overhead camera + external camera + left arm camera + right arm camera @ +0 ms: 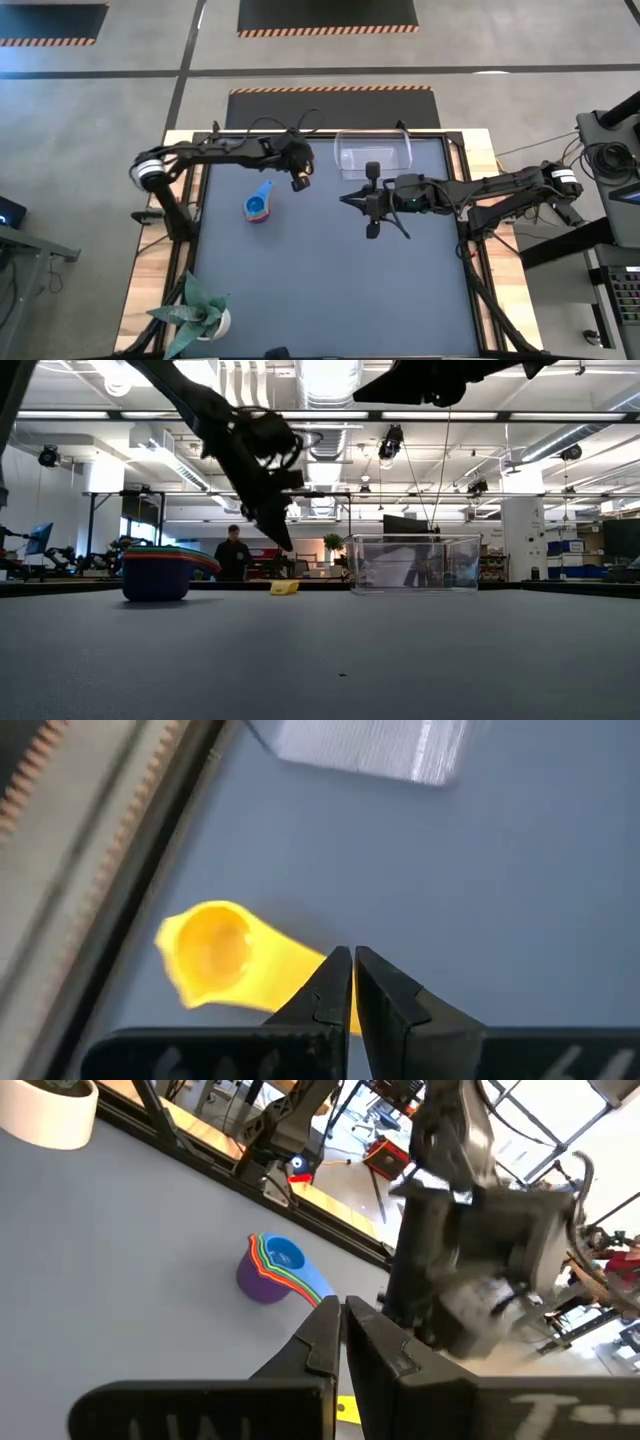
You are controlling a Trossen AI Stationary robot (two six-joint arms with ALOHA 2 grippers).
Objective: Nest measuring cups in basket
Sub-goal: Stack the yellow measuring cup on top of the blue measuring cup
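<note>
A yellow measuring cup [215,952] lies alone on the blue-grey mat, its flat handle pointing toward my left gripper [352,952]. That gripper is shut and hovers above the handle. The low view shows it [283,542] well clear of the cup [284,588]. The other cups sit nested in one stack [258,206], purple outermost and blue innermost [272,1270], standing on the mat nearer the left. The clear basket [374,153] stands at the far edge. My right gripper [345,200] is shut [340,1305] and hangs over the table's middle, pointing left.
A potted plant in a white pot [205,315] stands at the near left corner. A person [234,552] stands in the room beyond the far edge. The mat's near half [330,290] is bare.
</note>
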